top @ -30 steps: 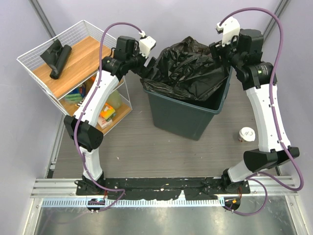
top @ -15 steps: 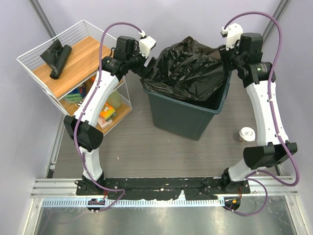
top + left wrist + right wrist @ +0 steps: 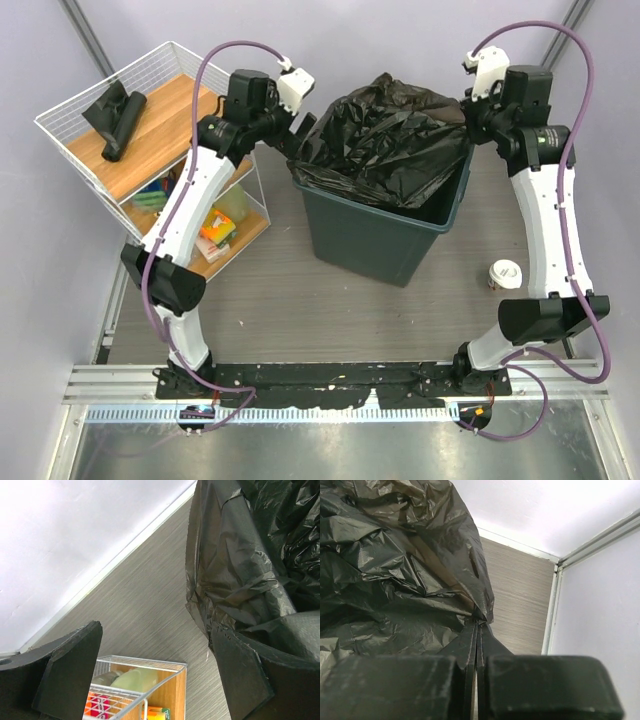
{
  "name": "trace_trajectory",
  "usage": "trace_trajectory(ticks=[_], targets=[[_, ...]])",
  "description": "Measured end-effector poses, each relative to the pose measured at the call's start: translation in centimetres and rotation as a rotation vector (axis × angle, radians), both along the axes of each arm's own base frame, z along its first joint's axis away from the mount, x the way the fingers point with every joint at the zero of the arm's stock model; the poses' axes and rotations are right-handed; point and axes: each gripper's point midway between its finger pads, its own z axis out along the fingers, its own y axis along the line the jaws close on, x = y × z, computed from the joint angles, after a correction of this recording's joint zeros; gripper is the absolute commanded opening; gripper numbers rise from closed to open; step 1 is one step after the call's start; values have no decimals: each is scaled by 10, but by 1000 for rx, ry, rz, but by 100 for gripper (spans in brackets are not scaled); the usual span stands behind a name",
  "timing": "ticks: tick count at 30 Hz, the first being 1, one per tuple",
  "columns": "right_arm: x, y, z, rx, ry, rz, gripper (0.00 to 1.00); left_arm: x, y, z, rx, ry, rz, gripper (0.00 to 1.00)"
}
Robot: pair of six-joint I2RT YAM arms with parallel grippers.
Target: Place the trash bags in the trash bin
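Standing on grey grained surface (image 3: 300, 290), trash bin (image 3: 375, 240), trash bag (image 3: 385, 135), pale walls (image 3: 400, 30)

Left end effector (image 3: 152, 660) agape, right (image 3: 476, 647) clamped

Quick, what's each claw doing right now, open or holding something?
Left gripper: open, holding nothing.
Right gripper: shut, pinching the trash bag.
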Motion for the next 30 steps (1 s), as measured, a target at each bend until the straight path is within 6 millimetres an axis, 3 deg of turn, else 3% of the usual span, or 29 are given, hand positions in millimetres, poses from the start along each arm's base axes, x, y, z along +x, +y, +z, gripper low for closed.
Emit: trace_trajectory(ticks=[10, 17, 27, 30], targets=[[-12, -7, 28, 78, -31, 9, 1, -8, -1, 49, -60, -91, -12, 100], [-15, -17, 21, 110, 2, -7, 1, -28, -15, 67, -129, -91, -104, 100], [-12, -24, 24, 144, 22, -10, 1, -113, -35, 97, -236, -1, -393, 100], [-10, -24, 26, 151, 20, -8, 1, -133, -43, 98, -251, 28, -473, 100]])
